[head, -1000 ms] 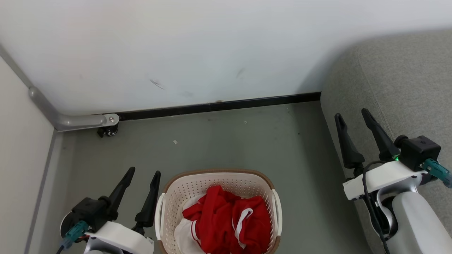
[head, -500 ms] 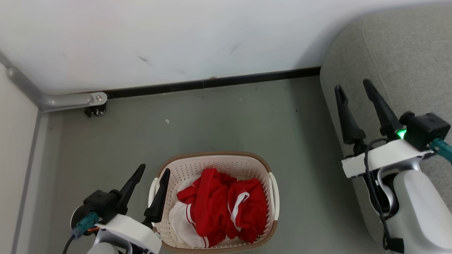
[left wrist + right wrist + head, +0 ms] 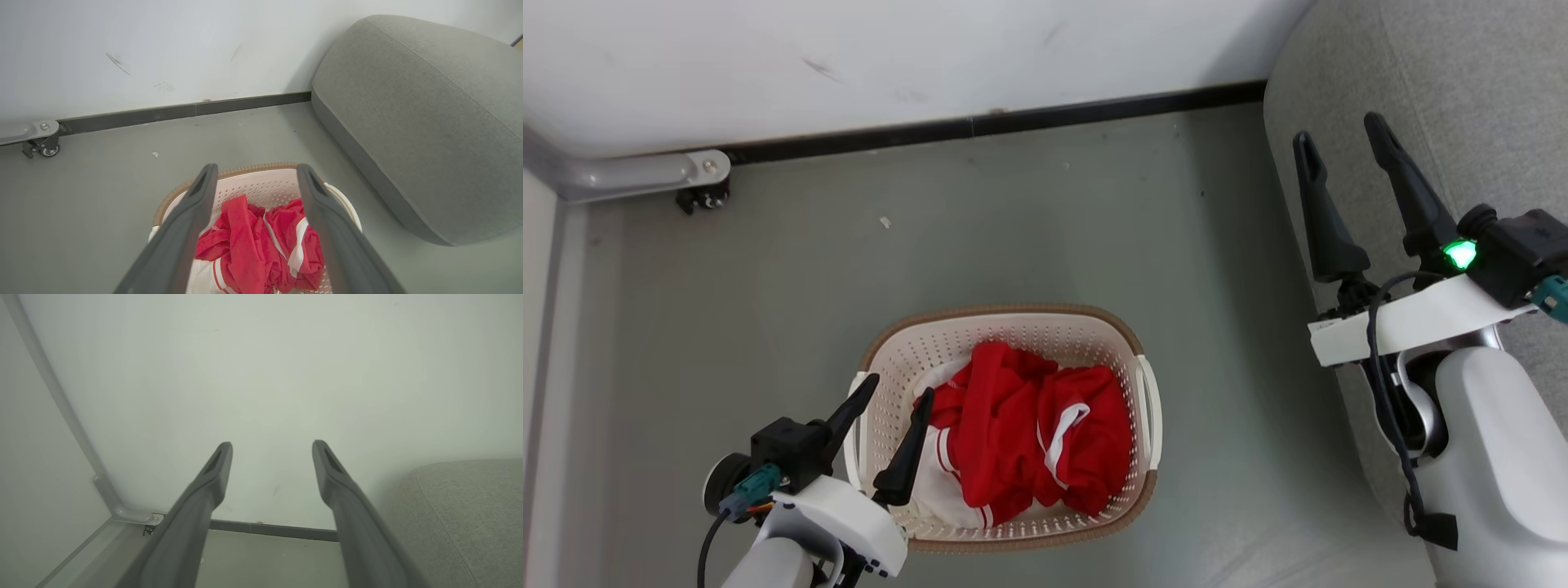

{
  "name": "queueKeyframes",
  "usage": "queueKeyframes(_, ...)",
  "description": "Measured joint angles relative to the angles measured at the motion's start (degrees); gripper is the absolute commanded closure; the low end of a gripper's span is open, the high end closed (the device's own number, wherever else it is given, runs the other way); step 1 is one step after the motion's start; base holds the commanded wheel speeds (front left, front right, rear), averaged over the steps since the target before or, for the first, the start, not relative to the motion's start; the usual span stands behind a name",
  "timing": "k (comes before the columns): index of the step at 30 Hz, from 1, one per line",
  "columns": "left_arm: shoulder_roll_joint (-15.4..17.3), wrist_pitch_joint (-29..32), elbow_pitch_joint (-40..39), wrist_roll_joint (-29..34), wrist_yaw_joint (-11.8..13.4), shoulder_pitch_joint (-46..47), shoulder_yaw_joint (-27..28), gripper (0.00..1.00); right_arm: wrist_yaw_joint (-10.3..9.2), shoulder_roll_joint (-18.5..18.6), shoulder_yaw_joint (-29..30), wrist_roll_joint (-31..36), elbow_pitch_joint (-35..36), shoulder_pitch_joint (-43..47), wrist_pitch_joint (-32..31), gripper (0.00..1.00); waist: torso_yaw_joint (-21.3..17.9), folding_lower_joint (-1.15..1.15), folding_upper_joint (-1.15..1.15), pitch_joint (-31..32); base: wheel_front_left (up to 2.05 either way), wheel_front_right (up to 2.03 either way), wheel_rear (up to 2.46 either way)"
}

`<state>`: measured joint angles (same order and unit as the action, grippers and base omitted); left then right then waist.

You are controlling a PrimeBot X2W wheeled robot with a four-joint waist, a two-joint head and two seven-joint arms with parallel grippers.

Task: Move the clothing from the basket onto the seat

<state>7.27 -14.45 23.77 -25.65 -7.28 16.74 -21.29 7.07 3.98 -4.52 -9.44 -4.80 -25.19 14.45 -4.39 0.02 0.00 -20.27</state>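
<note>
Red clothing (image 3: 1021,433) fills the basket (image 3: 1005,314).
Left gripper (image 3: 900,385) over its left rim, right gripper (image 3: 1338,126) by the seat (image 3: 1462,82), both gaping, empty.

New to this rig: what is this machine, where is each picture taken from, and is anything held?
A wheeled robot with two arms, each ending in a two-fingered pincer. One picture looks down from its head; two look along each wrist's fingers. On the floor stands a cream basket of red clothing; a grey sofa is at its right. The left pincer hovers open by the basket's left rim; the right pincer is open near the sofa. Nothing is held.
</note>
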Motion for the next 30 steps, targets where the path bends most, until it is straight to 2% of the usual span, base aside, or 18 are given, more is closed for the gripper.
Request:
queueKeyframes(16,-0.2,3.9,8.7,-0.6,0.0,7.3,-5.0,0.00,0.00,-0.1,-0.6,0.0,2.6,-4.9,0.0,0.00,-1.3,0.00,0.00,-8.7,0.00,0.00,0.00)
queueKeyframes(30,-1.2,8.3,13.2,-1.7,0.0,16.1,-10.4,0.00,0.00,-0.2,-2.3,0.1,5.0,-10.6,0.0,0.00,-2.4,0.00,0.00,-16.7,0.00,0.00,0.00)
